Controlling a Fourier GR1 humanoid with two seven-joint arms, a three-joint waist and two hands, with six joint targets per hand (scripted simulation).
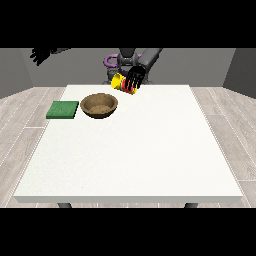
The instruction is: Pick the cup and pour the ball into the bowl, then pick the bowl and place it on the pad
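Up near the table's far edge, the hand at the view's right (135, 76) has its fingers curled round the cup (123, 83), which is yellow with red bands. It's holding the cup off the table and tipped over, mouth pointing left and slightly up, so I'd say we're mid-pour or about to be. Can't see the ball anywhere, so it's still inside the cup. The brown bowl sits on the white table (150, 150) just below and to the left of the cup's mouth, close enough that the tilt makes sense. Right beside the bowl, at the table's left edge, is the green pad (63, 109), lying flat and bare, waiting for the bowl later. The other hand (40, 55) is way off past the far left corner, lifted clear of everything; can't tell what its fingers are doing.
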